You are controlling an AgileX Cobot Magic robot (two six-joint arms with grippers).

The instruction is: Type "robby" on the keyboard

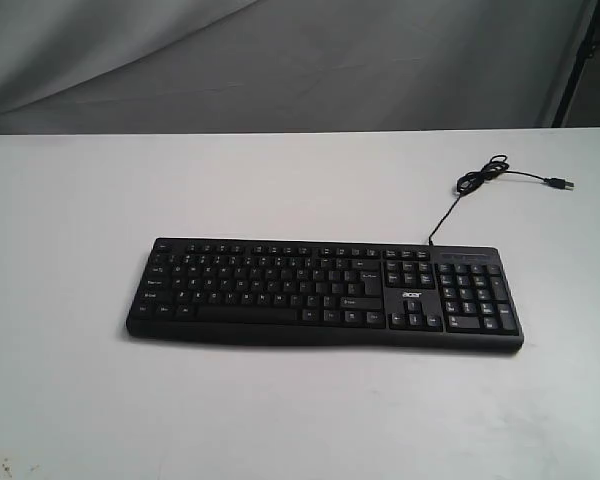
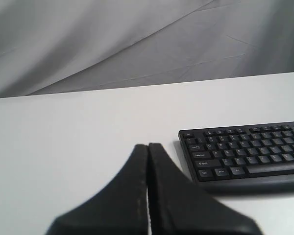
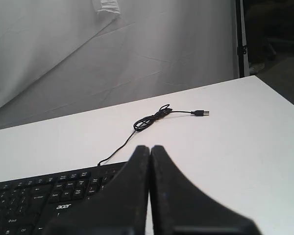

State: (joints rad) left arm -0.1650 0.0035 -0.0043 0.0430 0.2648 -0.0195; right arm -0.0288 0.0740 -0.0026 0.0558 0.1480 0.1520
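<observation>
The black keyboard (image 1: 325, 293) lies flat in the middle of the white table, number pad to the right, white "acer" logo above the arrow keys. Its thin black cable (image 1: 480, 180) coils behind it and ends in a loose USB plug (image 1: 560, 184). Neither arm shows in the exterior view. In the left wrist view my left gripper (image 2: 148, 146) is shut and empty, off the keyboard's (image 2: 245, 152) Esc-and-Ctrl end. In the right wrist view my right gripper (image 3: 150, 147) is shut and empty, over the number-pad end of the keyboard (image 3: 44, 198), with the cable (image 3: 149, 120) beyond.
The white table (image 1: 80, 220) runs back to a grey cloth backdrop (image 1: 280, 60). At the far right, past the table's corner, is a dark gap with a black upright (image 3: 241, 36).
</observation>
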